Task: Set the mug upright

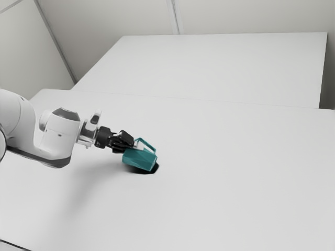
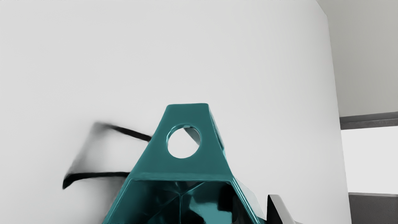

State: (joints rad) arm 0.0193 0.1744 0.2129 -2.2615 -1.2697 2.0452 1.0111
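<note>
The teal mug (image 1: 140, 158) lies tipped over at the gripper (image 1: 127, 145), handle uppermost and mouth toward the hand — so it isn't upright, and standing it on its base is what's left. I can't tell whether the gripper has hold of it — nor whether the mug touches the table (image 1: 225, 172) or sits just above

In the exterior view, looks obliquely down from beside the arm (image 1: 57, 137), set back and above the table (image 1: 220, 172), facing across it and taking in a broad stretch. In the wrist view, looks from the arm's end, much nearer, into the mug (image 2: 186, 168) and past it, over the table to its edge. In both, takes in the mug and the part of the table near it.
</note>
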